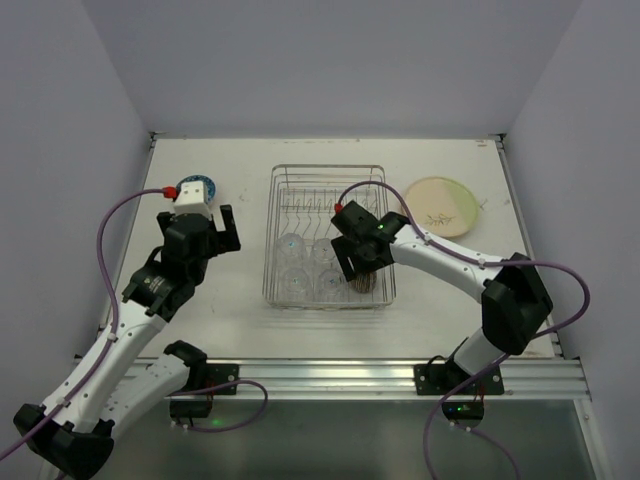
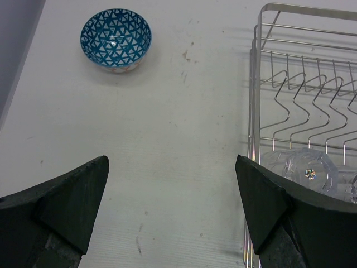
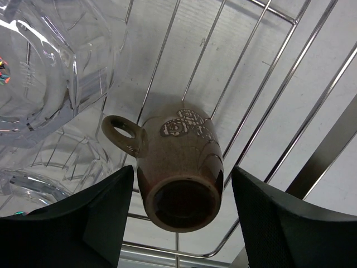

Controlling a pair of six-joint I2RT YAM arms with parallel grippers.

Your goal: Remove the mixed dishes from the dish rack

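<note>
The dish rack (image 1: 328, 167) stands mid-table and holds several clear glasses (image 1: 292, 247) in its near half. A dark brown mug (image 3: 179, 151) lies upside down on the rack's wires (image 3: 279, 89), its handle toward the glasses (image 3: 44, 61). My right gripper (image 3: 183, 173) is down in the rack's near right corner (image 1: 360, 262). Its jaws stand open on either side of the mug with narrow gaps. My left gripper (image 2: 172, 162) hangs open over bare table left of the rack (image 2: 254, 100). A blue-patterned bowl (image 2: 116, 39) sits on the table ahead of it. A cream plate (image 1: 441, 205) lies right of the rack.
The rack's far half shows only upright prongs (image 2: 304, 95). A glass (image 2: 304, 167) lies just inside the rack wall beside my left gripper's right finger. Walls enclose the table on the left, back and right.
</note>
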